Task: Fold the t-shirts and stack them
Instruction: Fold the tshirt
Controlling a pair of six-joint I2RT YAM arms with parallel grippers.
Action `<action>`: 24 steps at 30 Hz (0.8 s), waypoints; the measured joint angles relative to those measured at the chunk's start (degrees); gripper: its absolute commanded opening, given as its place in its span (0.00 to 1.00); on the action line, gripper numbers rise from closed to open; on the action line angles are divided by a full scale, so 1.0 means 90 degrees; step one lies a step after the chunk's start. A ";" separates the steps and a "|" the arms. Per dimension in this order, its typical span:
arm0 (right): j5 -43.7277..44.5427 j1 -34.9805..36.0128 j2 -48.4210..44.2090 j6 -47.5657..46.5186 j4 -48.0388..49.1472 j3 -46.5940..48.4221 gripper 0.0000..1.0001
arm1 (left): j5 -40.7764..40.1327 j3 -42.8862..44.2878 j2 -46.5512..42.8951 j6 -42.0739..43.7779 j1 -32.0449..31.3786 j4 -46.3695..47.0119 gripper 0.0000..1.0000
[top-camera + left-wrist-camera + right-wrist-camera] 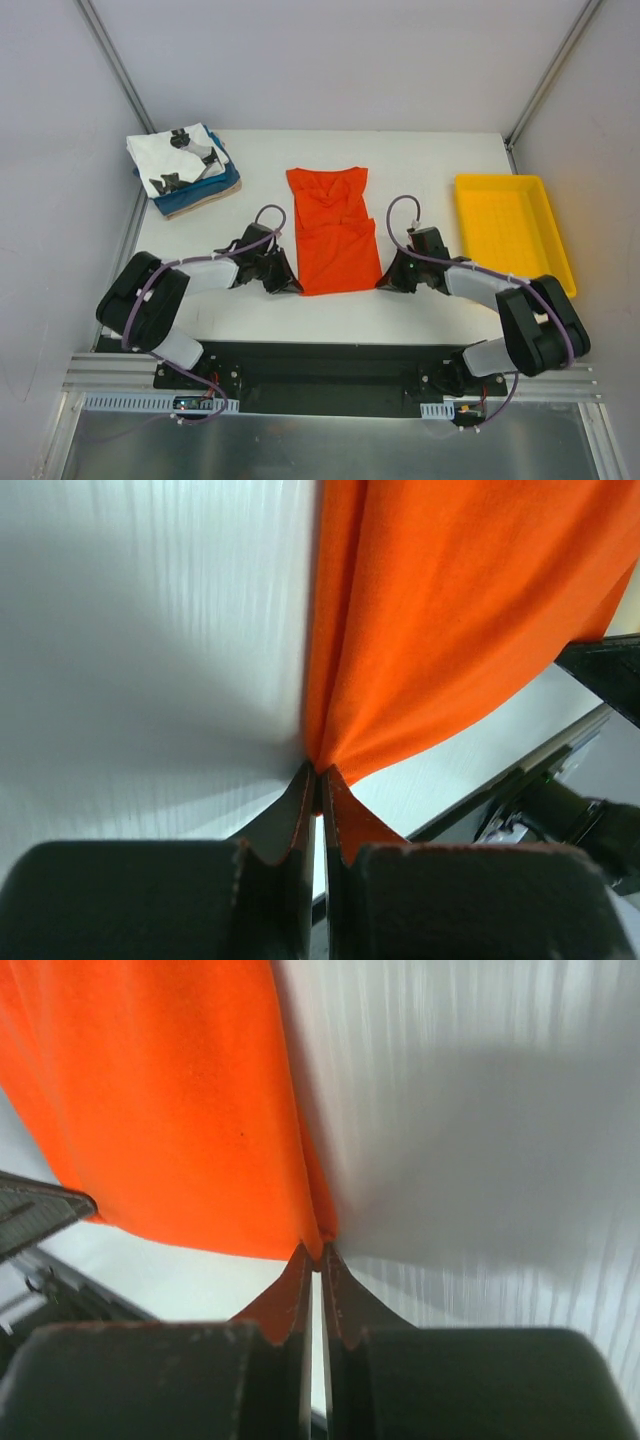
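An orange-red t-shirt (pixel 333 232) lies partly folded in the middle of the white table, neck end away from the arms. My left gripper (pixel 293 285) is shut on its near left corner, the cloth (pixel 450 620) pinched at the fingertips (pixel 318 772). At the near right corner my right gripper (pixel 384 282) is shut on the cloth (pixel 170 1110), which is caught between the tips (pixel 318 1250). A stack of folded t-shirts (pixel 185 170) sits at the far left: a white one with black prints on top, blue and tan ones beneath.
A shallow yellow tray (pixel 512 228) stands at the right side of the table. The table's near edge and the black base rail (pixel 320 365) run just on my side of both grippers. Grey walls enclose the table.
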 measured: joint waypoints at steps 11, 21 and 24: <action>0.0629 0.2365 -0.3553 0.0517 -0.2467 -0.0738 0.01 | -0.0206 -0.1557 -0.3920 -0.0673 -0.1280 -0.1613 0.00; 0.1069 0.2727 -0.5112 0.0661 -0.4146 0.0308 0.01 | -0.0495 -0.1328 -0.6397 -0.1025 -0.1513 -0.2679 0.00; 0.1251 0.2739 -0.5005 0.0517 -0.4405 0.0765 0.01 | -0.0559 -0.1010 -0.6081 -0.0954 -0.1513 -0.2863 0.00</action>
